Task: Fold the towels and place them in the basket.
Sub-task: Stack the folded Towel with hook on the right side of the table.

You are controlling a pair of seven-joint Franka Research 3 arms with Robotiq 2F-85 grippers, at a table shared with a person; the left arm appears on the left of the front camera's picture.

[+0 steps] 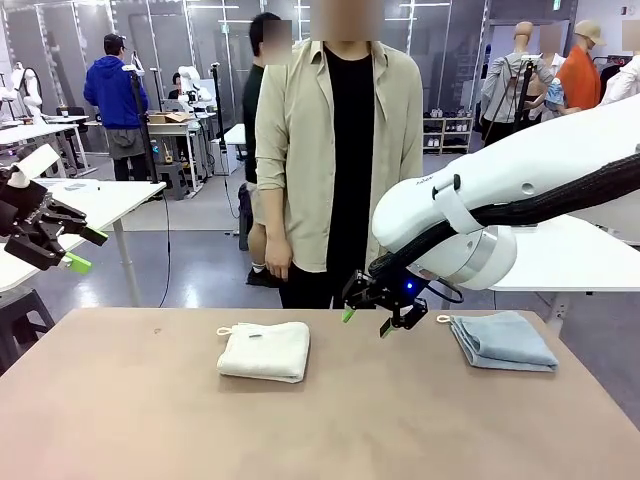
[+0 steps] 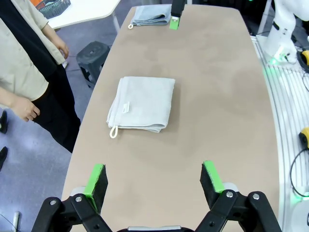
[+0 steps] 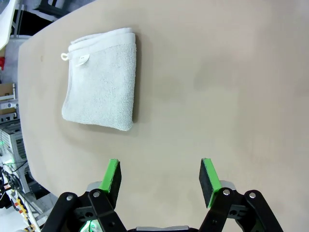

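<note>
A folded cream-white towel (image 1: 262, 350) lies left of centre on the brown table (image 1: 320, 430); it also appears as the towel (image 2: 142, 104) and the towel (image 3: 101, 79) in the wrist views. A folded blue-grey towel (image 1: 503, 340) with a corner loop lies at the far right, also seen as the towel (image 2: 150, 14). My right gripper (image 1: 366, 321) hangs open and empty above the far edge between both towels, with its own view (image 3: 161, 176) on the cream-white towel and bare tabletop. My left gripper (image 1: 86, 250) is open and empty, raised off the table's left end (image 2: 153, 181). Part of a dark mesh basket (image 2: 53, 7) sits on a white side table.
A person (image 1: 335, 150) stands at the far side, hands hanging down. A white side table (image 1: 570, 260) stands behind my right arm, another white table (image 1: 90, 200) at the left. A dark stool (image 2: 96, 53) stands beside the table's far edge.
</note>
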